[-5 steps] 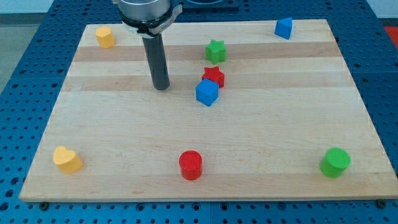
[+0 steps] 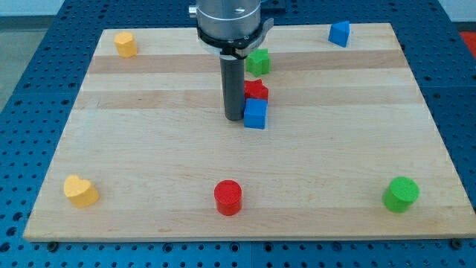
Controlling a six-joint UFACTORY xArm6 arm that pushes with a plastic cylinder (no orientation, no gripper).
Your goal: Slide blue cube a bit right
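1. Your tip (image 2: 234, 118) sits against the view's left side of the blue cube (image 2: 255, 115).
2. The red star (image 2: 256, 91) touches the cube's top edge, with the green star (image 2: 258, 61) further up.
3. To the cube's right, the bench (image 2: 349, 134) is open wood.
4. The red cylinder (image 2: 227, 197) and green cylinder (image 2: 401, 193) stand well below.
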